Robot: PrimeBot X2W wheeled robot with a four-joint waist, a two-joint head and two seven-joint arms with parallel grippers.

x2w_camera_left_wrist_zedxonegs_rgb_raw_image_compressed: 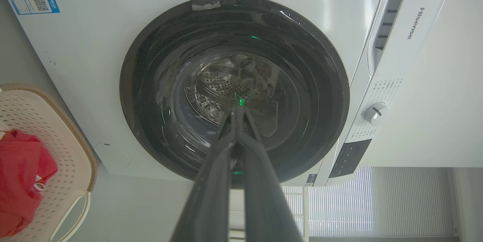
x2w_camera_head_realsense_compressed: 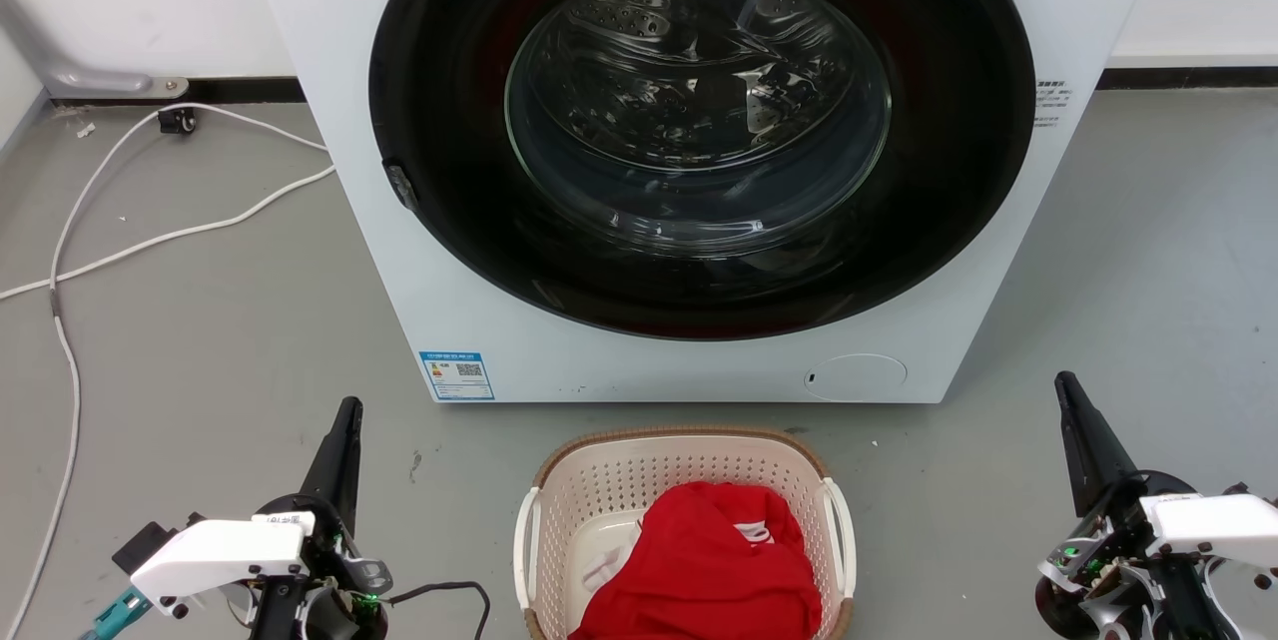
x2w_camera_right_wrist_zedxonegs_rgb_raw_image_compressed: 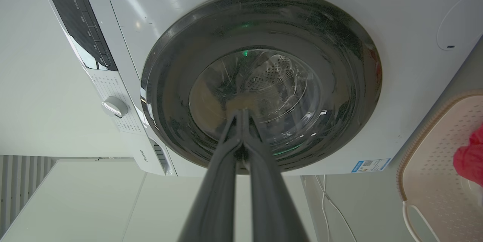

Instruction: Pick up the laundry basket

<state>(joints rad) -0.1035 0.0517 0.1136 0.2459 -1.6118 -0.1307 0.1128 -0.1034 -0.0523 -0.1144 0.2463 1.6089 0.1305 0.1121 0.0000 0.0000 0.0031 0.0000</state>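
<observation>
Left pincer (x2w_camera_head_realsense_compressed: 349,410) and right pincer (x2w_camera_head_realsense_compressed: 1065,385), both clenched empty, flank the laundry basket (x2w_camera_head_realsense_compressed: 629,482) before the washing machine (x2w_camera_head_realsense_compressed: 329,71).

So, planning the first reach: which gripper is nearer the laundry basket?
Left, slightly. The left gripper sits left of the laundry basket; the right gripper stands farther off to its right.

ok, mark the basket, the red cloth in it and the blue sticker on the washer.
laundry basket (x2w_camera_head_realsense_compressed: 659,475), head view, perforated far wall.
red cloth (x2w_camera_head_realsense_compressed: 709,560), head view, middle of the heap.
blue sticker (x2w_camera_head_realsense_compressed: 456,375), head view, centre of the label.
</observation>
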